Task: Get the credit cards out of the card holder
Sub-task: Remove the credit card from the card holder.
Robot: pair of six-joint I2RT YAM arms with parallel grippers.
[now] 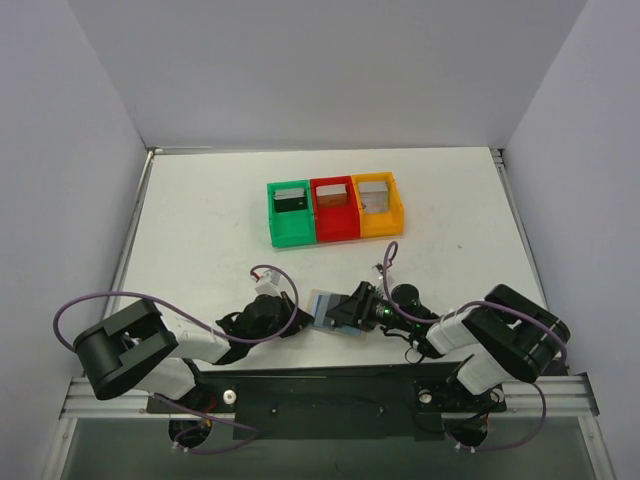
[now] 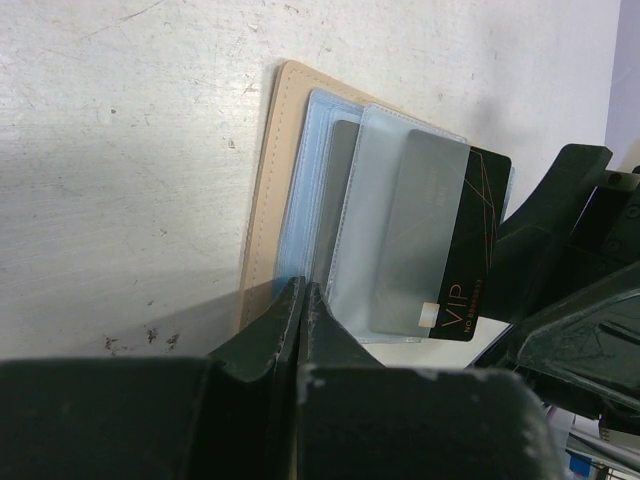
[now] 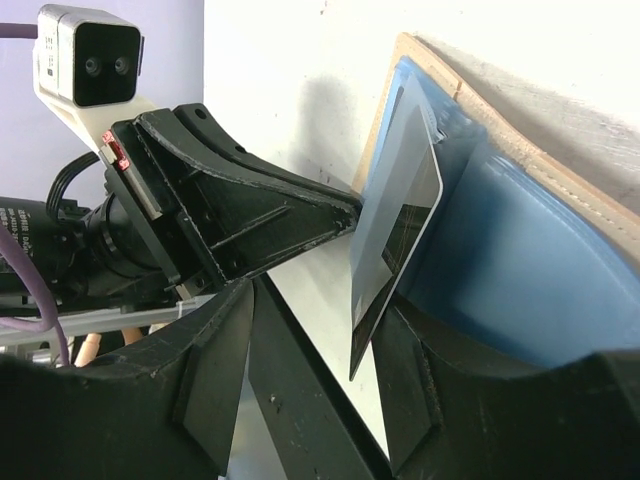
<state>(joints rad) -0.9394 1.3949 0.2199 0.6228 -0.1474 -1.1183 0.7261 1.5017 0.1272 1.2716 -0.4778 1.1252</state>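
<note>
The tan card holder (image 1: 324, 306) lies open on the table between my two grippers, its bluish pocket panels (image 2: 375, 200) facing up. A black credit card (image 2: 472, 252) marked VIP sticks halfway out of the right pocket. My left gripper (image 2: 303, 290) is shut on the near edge of the card holder (image 2: 262, 210). In the right wrist view the black card (image 3: 398, 235) stands between the parted fingers of my right gripper (image 3: 322, 310), close to the right finger (image 3: 425, 395) and not pinched. A second greyish card (image 2: 342, 190) shows inside the left pocket.
Green (image 1: 291, 212), red (image 1: 334, 209) and orange (image 1: 377, 206) bins stand in a row at the back centre, each with a card standing in it. White walls close off the table on three sides. Both arms crowd the near edge.
</note>
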